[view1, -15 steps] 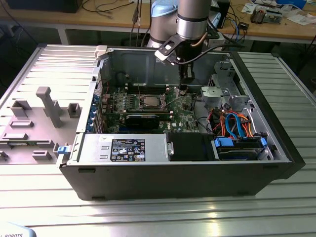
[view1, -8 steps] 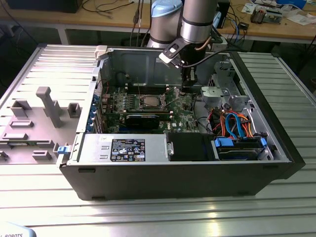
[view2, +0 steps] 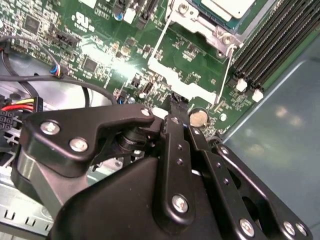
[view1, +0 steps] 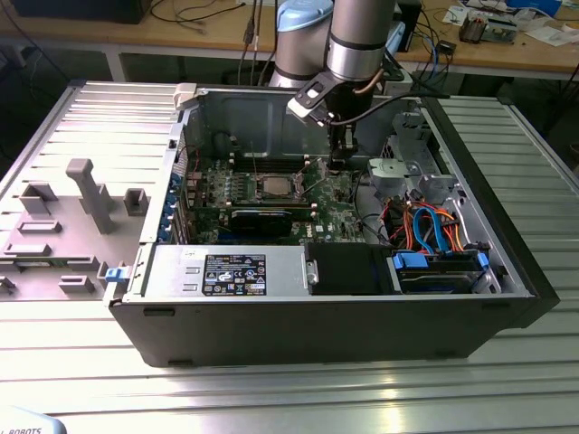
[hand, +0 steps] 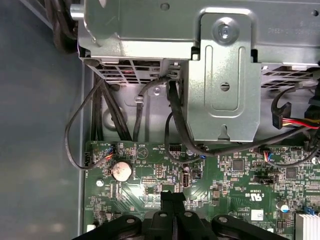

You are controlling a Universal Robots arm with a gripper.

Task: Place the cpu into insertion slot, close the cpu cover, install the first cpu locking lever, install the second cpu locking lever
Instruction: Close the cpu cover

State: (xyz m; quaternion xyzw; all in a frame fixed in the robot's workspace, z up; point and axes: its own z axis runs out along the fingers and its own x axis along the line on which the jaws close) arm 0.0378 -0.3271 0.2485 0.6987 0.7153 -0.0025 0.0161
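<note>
The cpu [view1: 274, 187] lies with its silver top up in the insertion slot [view1: 259, 192] on the green board. In the second wrist view the cpu [view2: 227, 7] sits inside the slot's metal rim [view2: 197, 26]. The cpu cover [view2: 177, 76] looks swung open, its thin side bars rising from the slot toward me. My gripper [view1: 341, 161] hangs over the board on the exterior view's right of the slot, beyond the cover's free end. Its black fingers are shut with nothing between them in both wrist views [view2: 178, 102] [hand: 172, 197], close to a coin battery [hand: 121, 171].
The open computer case [view1: 507, 298] lies on a ribbed metal table. A silver drive cage [hand: 222, 75] with black cables stands just past my fingertips. Black memory slots [view2: 270, 45] run beside the socket. A power supply [view1: 226, 271] and blue-orange cables [view1: 430, 231] fill the near side.
</note>
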